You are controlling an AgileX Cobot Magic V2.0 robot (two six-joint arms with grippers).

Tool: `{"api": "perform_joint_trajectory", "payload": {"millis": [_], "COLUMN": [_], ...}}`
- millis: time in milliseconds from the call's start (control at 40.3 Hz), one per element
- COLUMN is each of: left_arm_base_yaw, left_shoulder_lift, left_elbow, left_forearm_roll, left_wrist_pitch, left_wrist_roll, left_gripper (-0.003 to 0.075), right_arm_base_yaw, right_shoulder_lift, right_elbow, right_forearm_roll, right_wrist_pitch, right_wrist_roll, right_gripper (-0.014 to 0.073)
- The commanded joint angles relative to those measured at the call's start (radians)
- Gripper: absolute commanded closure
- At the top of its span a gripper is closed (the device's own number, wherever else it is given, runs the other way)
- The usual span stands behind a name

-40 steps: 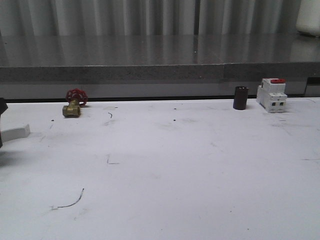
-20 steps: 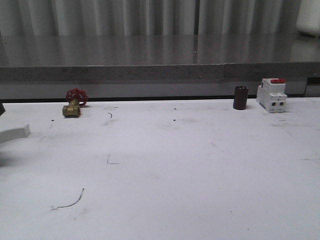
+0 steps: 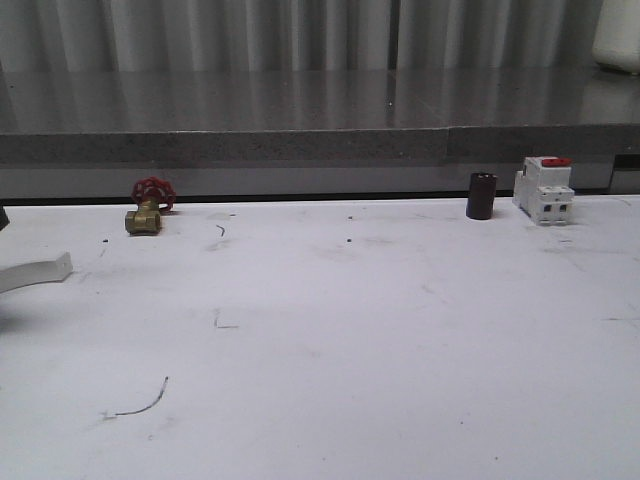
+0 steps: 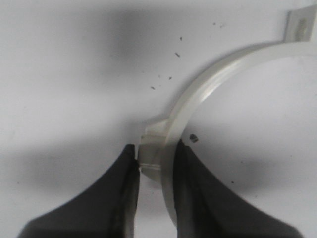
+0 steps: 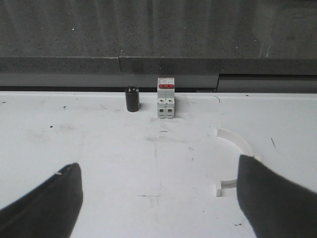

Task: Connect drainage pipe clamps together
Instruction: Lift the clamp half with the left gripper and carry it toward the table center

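In the left wrist view my left gripper (image 4: 156, 148) is shut on one white drainage pipe clamp (image 4: 208, 84), its fingers pinching the small outer lug. The arc curves away to a flat end tab (image 4: 299, 25). That clamp's end pokes in at the left edge of the front view (image 3: 38, 272), just above the table. The second clamp (image 5: 237, 143) lies flat on the white table in the right wrist view, partly hidden behind one finger (image 5: 272, 196). My right gripper (image 5: 158, 163) is open above the table with nothing between its fingers.
A white breaker with a red top (image 3: 544, 190) and a black cylinder (image 3: 481, 195) stand at the back right. A brass valve with a red handwheel (image 3: 148, 207) sits at the back left. A grey ledge (image 3: 320, 145) runs behind the table. A thin wire scrap (image 3: 140, 403) lies near the front.
The clamp end at the left edge of the front view has shifted slightly right and turned, looking thinner. The dark gripper part seen there a second ago has mostly left the frame.
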Motion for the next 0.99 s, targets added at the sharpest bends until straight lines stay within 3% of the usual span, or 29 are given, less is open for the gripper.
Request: {"api": "perform_joint_trajectory", "payload": {"millis": [0, 322, 694, 967], "left_arm_base_yaw": [-0.017, -0.167, -0.429, -0.496], "left_shoulder_lift": [-0.066, -0.080, -0.080, -0.076], "left_elbow": [-0.061, -0.234, -0.299, -0.299], "left_forearm_roll": [0.012, 0.035, 0.035, 0.033], "left_wrist_pitch": [0.022, 0.187, 0.176, 0.102], "left_wrist_roll": [0.002, -0.119, -0.315, -0.486], "left_gripper": [0.0629, 0.0740, 0.0740, 0.0740], "right_arm_base_yaw": [-0.005, -0.005, -0.005, -0.005], "right_shoulder_lift": [0.013, 0.013, 0.013, 0.013], "right_elbow": [-0.037, -0.037, -0.037, -0.037], "right_forearm_roll": [-0.010, -0.010, -0.010, -0.010], "right_wrist_pitch": [-0.074, -0.074, -0.074, -0.074], "right_wrist_roll": [-0.006, -0.006, -0.006, -0.006], "right_gripper": [-0.0056, -0.0056, -0.0056, -0.0056]}}
